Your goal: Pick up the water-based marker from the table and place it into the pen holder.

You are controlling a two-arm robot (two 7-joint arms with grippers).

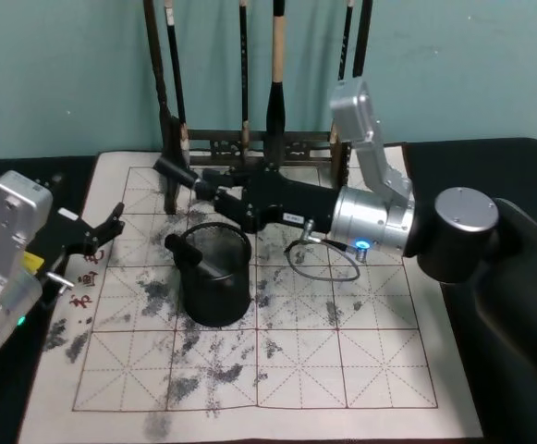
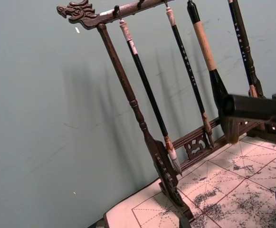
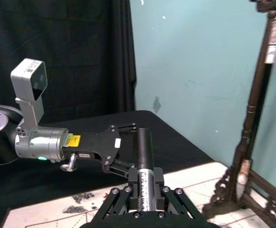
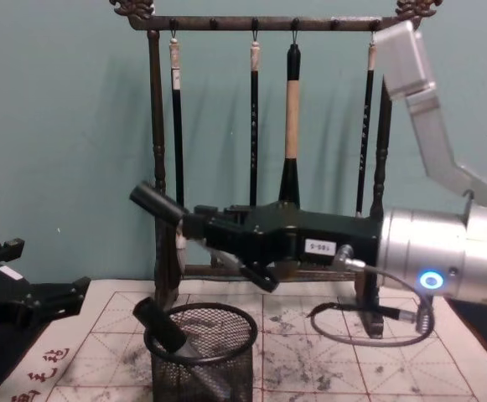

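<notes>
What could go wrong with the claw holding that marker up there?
The marker sticks out sideways from the right claw; dropped like that, it might clip the pen holder and bounce off. Another marker already leans inside and could block it. The brush rack stands close behind, so a swing might bump it. The left claw is parked at left.

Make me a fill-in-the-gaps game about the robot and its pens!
1. The right gripper holds a black cylindrical marker ____ the black wire-mesh pen holder.
2. Inside the pen holder leans ____ other marker.
3. The tall dark wooden brush rack stands ____ the pen holder.
4. The left gripper hangs open at the ____ edge of the cream calligraphy mat.
Missing words: above; one; behind; left
</notes>
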